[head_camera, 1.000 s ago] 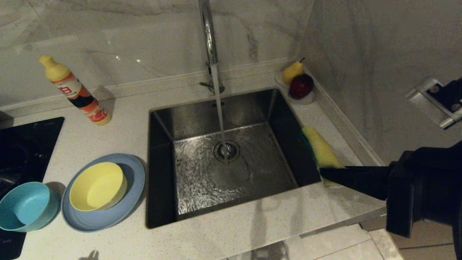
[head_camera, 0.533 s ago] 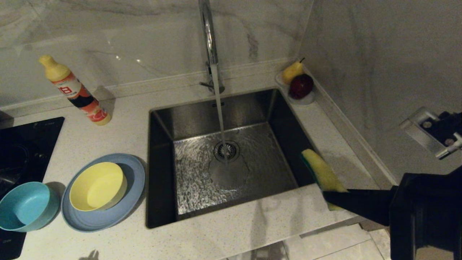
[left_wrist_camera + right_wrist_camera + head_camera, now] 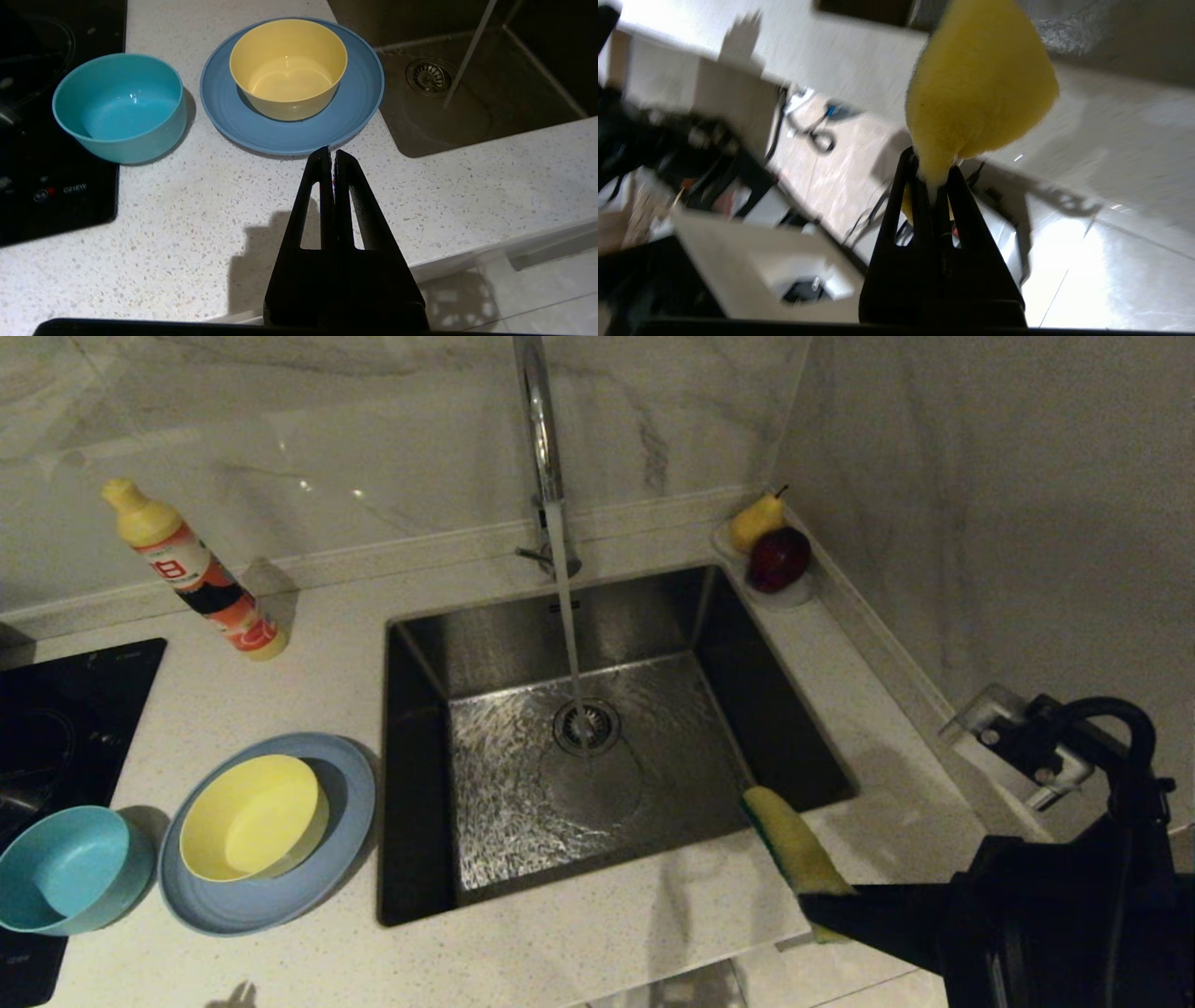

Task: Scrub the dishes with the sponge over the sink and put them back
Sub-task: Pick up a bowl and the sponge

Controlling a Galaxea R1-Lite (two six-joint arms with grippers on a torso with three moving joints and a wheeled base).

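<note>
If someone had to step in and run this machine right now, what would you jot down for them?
Right tool: shut on the sponge, held above the counter at the sink's front right corner.
Left tool: shut, empty, parked over the counter near the plate.
Dishes: yellow bowl sits on the plate; teal bowl stands beside them, left of the sink.
Tap is running into the sink.
Done: sponge picked up.
Left: lift each dish over the sink, scrub it, put it back.
</note>
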